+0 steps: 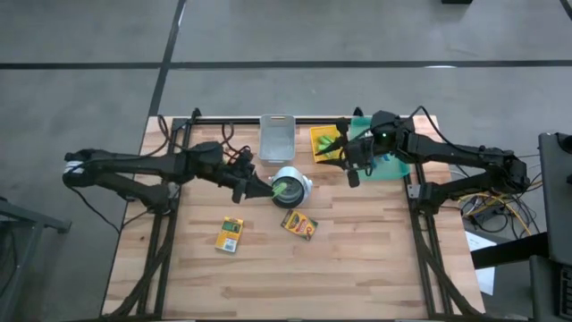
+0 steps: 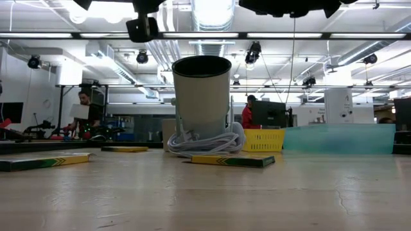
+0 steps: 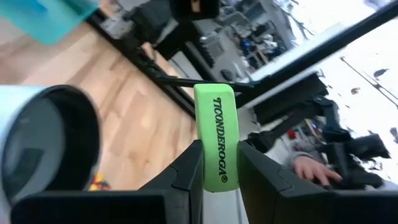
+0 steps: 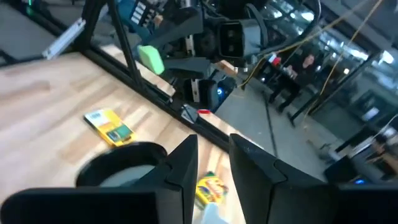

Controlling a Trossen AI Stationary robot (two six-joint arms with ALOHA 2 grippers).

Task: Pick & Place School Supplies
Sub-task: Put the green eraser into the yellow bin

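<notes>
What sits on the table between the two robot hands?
In the high view, a white cup standing on the wooden table sits between the left gripper, which holds a green eraser, and the right gripper.

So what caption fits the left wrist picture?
Left gripper holding a green eraser beside a white cup.

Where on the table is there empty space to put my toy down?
The wide wooden table below the two crayon boxes is bare, and so is the right side under the blue tray. It is crowded at the back middle: the cup, metal bin, yellow basket and both grippers.
</notes>
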